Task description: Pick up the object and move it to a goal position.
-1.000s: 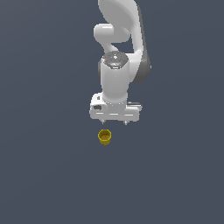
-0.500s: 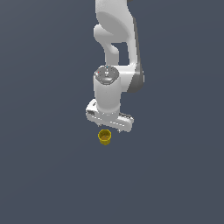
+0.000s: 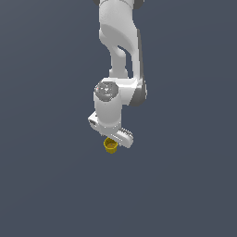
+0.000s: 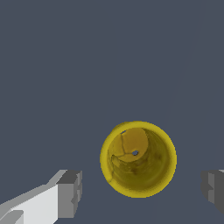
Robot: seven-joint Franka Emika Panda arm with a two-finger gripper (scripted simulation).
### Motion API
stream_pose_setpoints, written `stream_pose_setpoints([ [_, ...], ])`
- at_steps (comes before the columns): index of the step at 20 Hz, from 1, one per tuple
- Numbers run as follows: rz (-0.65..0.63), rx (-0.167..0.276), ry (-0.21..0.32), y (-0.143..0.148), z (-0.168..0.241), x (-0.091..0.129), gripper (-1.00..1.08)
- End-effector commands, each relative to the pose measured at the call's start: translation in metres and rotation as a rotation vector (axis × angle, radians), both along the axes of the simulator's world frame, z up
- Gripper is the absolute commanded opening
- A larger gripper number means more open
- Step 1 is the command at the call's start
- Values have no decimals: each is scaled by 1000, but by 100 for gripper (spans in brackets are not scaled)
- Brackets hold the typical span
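The cup (image 3: 110,146) is seen standing upright on the dark grey floor (image 3: 185,185), its hollow top turned upward, so its long axis is vertical and runs in line with the approach of the gripper (image 3: 112,137). In the exterior view the gripper is placed directly above the cup, and the upper rim is partly covered by the white hand. In the wrist view the cup (image 4: 138,159) is looked into from above, and it lies between the two grey fingertips (image 4: 70,194), but not exactly in the middle of the gap: it is set a little toward the far side from the line that joins the pads. Free space is left on both sides, so the jaws are spread apart and nothing is held. By judgement, a small further lowering is needed, and perhaps a small shift to centre the cup, before the fingers can be closed on its wall.

Compared with half a second ago, the arm has been lowered and turned about its wrist, and the gripper is now much closer to the cup. The cup itself has not been moved.
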State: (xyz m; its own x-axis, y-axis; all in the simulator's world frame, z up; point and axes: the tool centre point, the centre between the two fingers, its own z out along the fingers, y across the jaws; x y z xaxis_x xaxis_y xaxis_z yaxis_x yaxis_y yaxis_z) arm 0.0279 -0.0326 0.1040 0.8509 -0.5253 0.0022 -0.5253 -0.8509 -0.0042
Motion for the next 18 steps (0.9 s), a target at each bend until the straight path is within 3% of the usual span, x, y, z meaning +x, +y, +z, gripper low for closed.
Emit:
stream_pose_setpoints([
  [1,-31,-1,2,-3,-4,0,100],
  [10,-48,-2,4,-4,-11,0,100],
  [18,-52,-2,4,-5,-48,-1,100],
])
